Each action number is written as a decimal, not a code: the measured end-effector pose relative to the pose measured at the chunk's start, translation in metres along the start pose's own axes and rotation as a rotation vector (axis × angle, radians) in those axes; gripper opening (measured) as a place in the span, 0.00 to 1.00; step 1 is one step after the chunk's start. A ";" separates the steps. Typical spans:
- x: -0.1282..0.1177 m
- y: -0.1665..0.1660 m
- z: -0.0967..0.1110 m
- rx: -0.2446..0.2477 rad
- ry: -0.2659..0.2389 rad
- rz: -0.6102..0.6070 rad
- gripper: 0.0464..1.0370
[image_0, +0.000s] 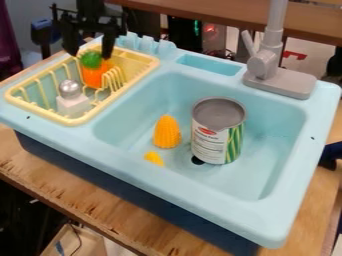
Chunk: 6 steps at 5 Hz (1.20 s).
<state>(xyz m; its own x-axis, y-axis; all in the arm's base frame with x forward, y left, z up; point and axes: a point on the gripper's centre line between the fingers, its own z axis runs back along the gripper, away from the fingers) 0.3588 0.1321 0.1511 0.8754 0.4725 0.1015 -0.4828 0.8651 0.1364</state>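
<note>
A wooden counter (77, 192) holds a light-blue toy sink (277, 222), with a grey faucet (270, 52) at its back edge. In the basin stands a can (217, 131), upright, lid up; beside it are a corn (167, 132) with its narrow end up and a small yellow piece (154, 158).

At the upper left, the gripper (89, 53) hangs over the yellow rack (74, 121), its two fingers apart, one on either side of the carrot's green top. Whether either finger touches it I cannot tell. The carrot (93, 77) sits in the rack, orange part below, green up. A shaker (72, 103) with a silvery top stands nearer the rack's front.

The carrot looks like a light toy, probably plastic: fairly stiff, not fragile, perhaps a little slick. Its rounded orange body, just below the green, seems the surest place to grip; the leafy top is uneven and could let it twist. The rack's prongs beside it leave little room, so a low grip might catch on them.
</note>
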 end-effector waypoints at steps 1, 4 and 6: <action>0.004 -0.001 0.004 -0.020 -0.015 0.016 0.97; -0.033 -0.039 0.065 0.009 -0.112 -0.109 0.96; -0.116 -0.095 0.074 -0.050 -0.111 -0.410 0.96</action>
